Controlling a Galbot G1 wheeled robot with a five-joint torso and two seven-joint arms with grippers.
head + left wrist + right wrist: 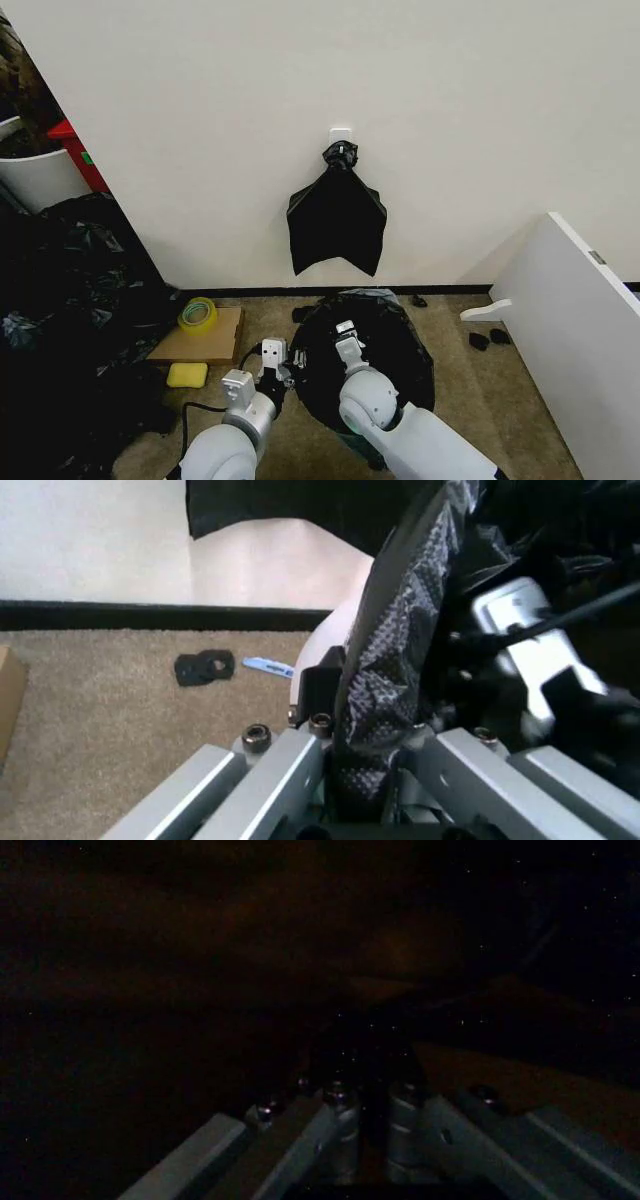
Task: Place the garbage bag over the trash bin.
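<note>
The garbage bag [395, 345] is glossy black plastic, spread over the round mouth of the trash bin on the carpet in front of me. In the head view the bag hides the bin. In the left wrist view a curved white strip of the trash bin [328, 641] shows beside the bag. My left gripper [288, 368] is at the bag's left rim, shut on a wrinkled fold of the garbage bag [385, 667]. My right gripper [347, 338] reaches into the bag's mouth from the near side. In the dark right wrist view its fingertips [335, 1099] stand pressed together on black plastic.
A knotted black bag bundle [337, 215] hangs on the wall behind. A cardboard sheet [205, 340] with a tape roll [197, 314] and a yellow sponge [187, 374] lie to the left, beside a heap of black sheeting [70, 320]. A white panel [570, 340] stands to the right.
</note>
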